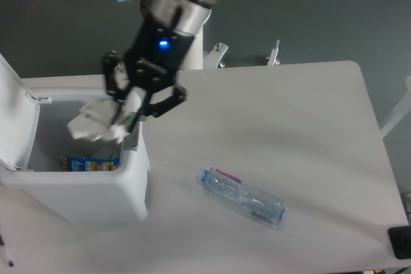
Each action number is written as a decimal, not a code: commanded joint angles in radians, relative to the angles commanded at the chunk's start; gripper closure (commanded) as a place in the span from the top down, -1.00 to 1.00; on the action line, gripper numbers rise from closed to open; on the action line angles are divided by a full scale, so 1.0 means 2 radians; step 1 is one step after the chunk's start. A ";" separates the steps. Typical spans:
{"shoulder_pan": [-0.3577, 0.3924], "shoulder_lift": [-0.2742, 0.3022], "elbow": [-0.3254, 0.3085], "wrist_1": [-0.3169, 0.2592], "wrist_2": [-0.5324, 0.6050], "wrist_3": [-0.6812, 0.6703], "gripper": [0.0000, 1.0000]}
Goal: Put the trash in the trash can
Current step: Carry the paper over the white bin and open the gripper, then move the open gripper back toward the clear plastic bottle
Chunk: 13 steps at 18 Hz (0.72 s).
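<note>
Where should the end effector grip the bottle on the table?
Probably mid-body on the bottle, coming straight down. It lies flat on the table, cap toward the bin, its axis running diagonally, so set the fingers across that axis on the round sides.

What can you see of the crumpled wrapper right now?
The wrapper is a small crumpled wad of white paper with a green bit at its right edge, near the fingertips. It hangs in the air, pinched in the gripper, which is shut on its right side. It sits over the open mouth of the trash can, near the bin's right wall and above a blue package lying inside. Nothing but the gripper appears to touch it.
</note>
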State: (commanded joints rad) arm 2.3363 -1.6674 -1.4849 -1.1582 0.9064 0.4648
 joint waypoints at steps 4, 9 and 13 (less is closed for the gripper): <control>-0.002 -0.002 -0.015 0.000 0.031 -0.004 1.00; 0.091 -0.018 -0.025 -0.002 0.061 -0.028 1.00; 0.154 -0.052 -0.025 0.000 0.069 -0.075 1.00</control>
State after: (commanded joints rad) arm 2.6445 -1.7716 -1.5340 -1.1582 1.0445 0.3147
